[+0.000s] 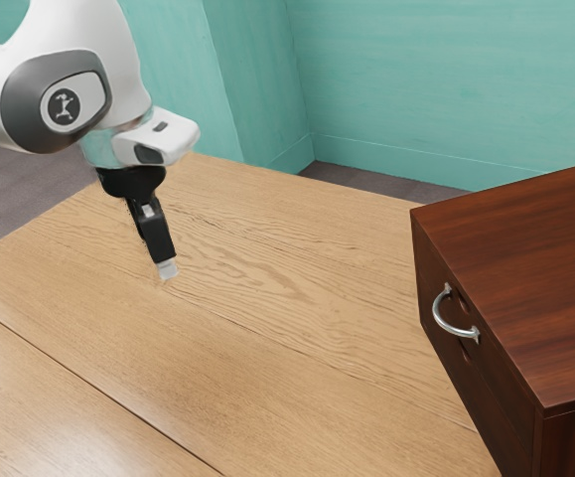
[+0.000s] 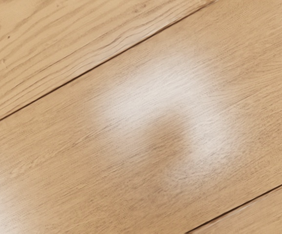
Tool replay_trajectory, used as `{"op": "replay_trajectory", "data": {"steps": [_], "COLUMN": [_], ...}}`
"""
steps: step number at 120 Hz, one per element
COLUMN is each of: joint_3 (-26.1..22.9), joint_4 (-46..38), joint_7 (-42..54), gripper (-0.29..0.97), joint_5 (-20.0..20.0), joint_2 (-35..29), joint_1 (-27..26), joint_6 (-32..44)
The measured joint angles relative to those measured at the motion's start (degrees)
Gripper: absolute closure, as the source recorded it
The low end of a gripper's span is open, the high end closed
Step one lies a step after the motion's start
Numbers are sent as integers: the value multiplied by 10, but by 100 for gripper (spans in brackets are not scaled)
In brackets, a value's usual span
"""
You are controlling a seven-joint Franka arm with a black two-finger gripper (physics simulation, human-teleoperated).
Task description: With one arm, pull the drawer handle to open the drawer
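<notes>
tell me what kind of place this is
Probably a simulated test room: teal walls meeting in a corner, a wooden table, and a dark wooden drawer cabinet with a metal handle.

Exterior view: you look from beside the arm [image 1: 59, 94], above the table [image 1: 267, 328], across it toward the cabinet [image 1: 535, 258] and the walls [image 1: 416, 70]; middling range.
Wrist view: you look steeply down on the table [image 2: 141, 146] from close above it.
Shared: the table's wood top, planks and grain.

A glossy white arm [image 1: 78, 40] with a grey rounded joint cap [image 1: 57, 102] and a black claw [image 1: 167, 269].
</notes>
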Motion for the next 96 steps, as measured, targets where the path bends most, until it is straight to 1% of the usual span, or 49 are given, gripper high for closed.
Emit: {"op": "replay_trajectory", "data": {"steps": [14, 23, 38, 54, 66, 79, 88, 96], "joint_3": [-3, -2, -2, -17, -20, -20, -21, -21], "joint_4": [0, -1, -56, -68, -73, -90, -93, -111], "joint_7": [40, 65, 106, 209, 329, 457, 539, 603], "gripper": [0, 0, 0, 0, 0, 0, 0, 0], "joint_5": [0, 4, 4, 0, -55, -99, -118, -127], "joint_2": [1, -3, -55, -64, -57, -48, -34, -41], "joint_1": [0, -13, -32, -51, -52, -52, -53, -71], "joint_6": [35, 47, 54, 67, 106, 168, 204, 227]}}
